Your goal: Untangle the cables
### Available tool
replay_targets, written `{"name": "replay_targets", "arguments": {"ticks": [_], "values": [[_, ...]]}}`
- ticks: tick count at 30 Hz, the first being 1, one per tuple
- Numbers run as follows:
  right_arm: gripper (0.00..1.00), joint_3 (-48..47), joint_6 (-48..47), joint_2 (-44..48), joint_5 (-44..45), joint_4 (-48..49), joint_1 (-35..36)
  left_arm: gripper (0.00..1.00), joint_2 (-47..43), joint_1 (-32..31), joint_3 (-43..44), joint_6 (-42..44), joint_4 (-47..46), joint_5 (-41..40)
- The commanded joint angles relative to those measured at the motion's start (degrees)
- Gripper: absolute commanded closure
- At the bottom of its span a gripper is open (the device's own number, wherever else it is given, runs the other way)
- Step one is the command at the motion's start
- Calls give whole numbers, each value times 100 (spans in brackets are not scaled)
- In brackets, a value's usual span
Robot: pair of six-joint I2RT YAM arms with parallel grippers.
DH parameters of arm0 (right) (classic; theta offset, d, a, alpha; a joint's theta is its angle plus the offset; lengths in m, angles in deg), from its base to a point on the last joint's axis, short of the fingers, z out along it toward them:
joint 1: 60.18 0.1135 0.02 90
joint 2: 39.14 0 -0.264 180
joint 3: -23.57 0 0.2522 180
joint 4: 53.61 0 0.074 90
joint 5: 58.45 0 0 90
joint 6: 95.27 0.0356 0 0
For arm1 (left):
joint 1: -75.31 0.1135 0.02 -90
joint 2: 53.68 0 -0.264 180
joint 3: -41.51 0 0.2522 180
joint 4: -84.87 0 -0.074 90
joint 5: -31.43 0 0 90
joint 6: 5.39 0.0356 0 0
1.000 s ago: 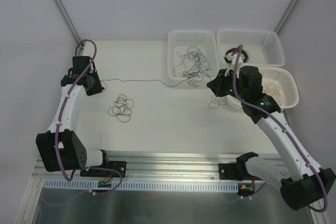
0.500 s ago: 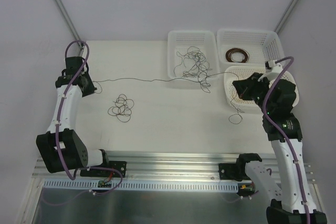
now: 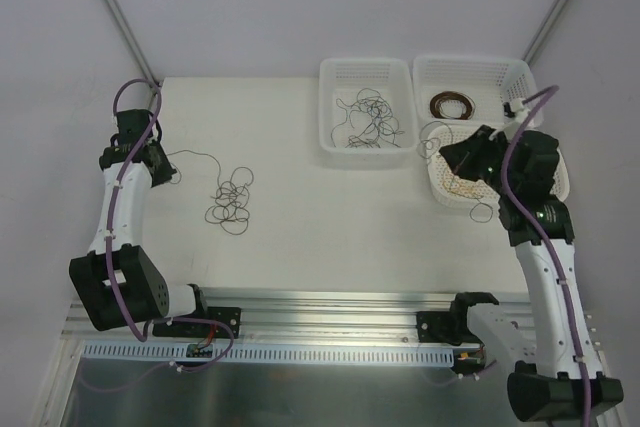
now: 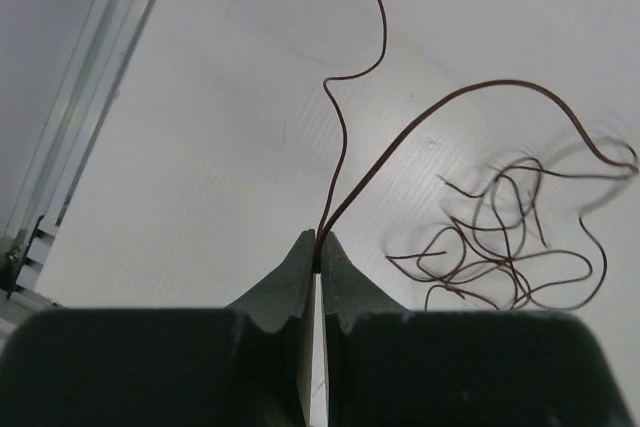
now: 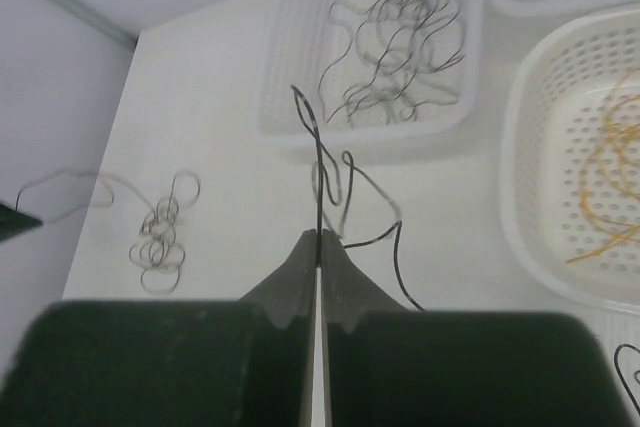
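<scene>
My left gripper [image 3: 165,165] at the far left of the table is shut on a dark brown cable [image 4: 345,137]. That cable runs slack to a curly tangle of cables [image 3: 231,203] on the table, which also shows in the left wrist view [image 4: 510,247]. My right gripper [image 3: 447,155] hovers by the baskets, shut on a thin black cable [image 5: 318,162]. Its loose end hangs in a loop [image 3: 482,212] beside the arm. In the left wrist view the left gripper [image 4: 320,247] has its jaws pressed together on the wire, as does the right gripper [image 5: 320,237] in its own view.
Three white baskets stand at the back right. The left basket [image 3: 365,62] holds black cables [image 5: 400,37], the back right basket [image 3: 470,59] a brown coil [image 3: 452,105], and the front right basket [image 3: 447,194] yellow cables [image 5: 610,187]. A metal rail [image 3: 300,302] lines the near edge.
The wire stretched taut between the two grippers is gone. The right gripper has moved back over the baskets with the black cable, and the left gripper has drawn further left with a slack brown cable.
</scene>
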Motion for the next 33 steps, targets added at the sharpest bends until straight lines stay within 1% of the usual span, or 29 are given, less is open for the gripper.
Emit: {"name": "replay_targets", "arguments": {"ticks": [1, 2, 4, 5, 8, 12, 14, 16, 17, 19, 21, 22, 25, 26, 27, 30, 32, 33], "values": [[99, -404, -480, -335, -155, -318, 757, 100, -18, 35, 70, -25, 109, 711], [99, -352, -568, -379, -110, -301, 1081, 100, -36, 26, 88, -25, 91, 923], [99, -299, -586, -423, -179, -188, 1260, 100, -45, 0, 53, -16, -22, 1370], [99, -290, -613, -458, -197, -187, 1391, 99, -36, -35, 36, -7, -66, 1817], [99, -290, -657, -669, -276, -117, 1708, 98, -18, -325, 35, 72, -155, 2233], [99, -395, -744, -950, -241, 41, 2077, 99, -45, -869, -17, 151, -251, 2419], [99, -702, -788, -1161, -197, 15, 2200, 98, -27, -1185, -35, 151, -295, 2463], [99, -1070, -876, -1328, -127, 41, 2262, 98, 17, -1371, -70, 108, -339, 2673], [99, -1237, -894, -1399, -101, 33, 2271, 98, 95, -1598, -79, 107, -374, 2744], [99, -1545, -990, -1530, -31, 33, 2271, 98, 201, -1757, -79, 98, -383, 2910], [99, -2072, -1035, -1776, 14, 76, 2271, 96, 324, -1933, -70, 90, -383, 2920], [99, -2265, -1200, -1882, 162, 172, 2271, 96, 368, -1969, -70, 81, -392, 2929], [99, -2995, -1298, -2295, 452, 375, 2280, 96, 447, -2004, -61, 28, -383, 3034], [99, -3388, -1333, -2409, 488, 436, 2280, 96, 474, -2004, -61, 28, -392, 3043], [99, -3558, -1360, -2628, 558, 533, 2271, 96, 483, -2013, -61, 19, -383, 3043], [99, -4014, -1527, -3041, 795, 1269, 2271, 96, 500, -2013, -70, 2, -392, 3052], [99, -4296, -1632, -3331, 910, 1412, 2254, 96, 518, -2013, -70, 2, -383, 3061], [99, -4559, -1711, -3663, 945, 1534, 2236, 96, 509, -2013, -61, -7, -383, 3052]]}}
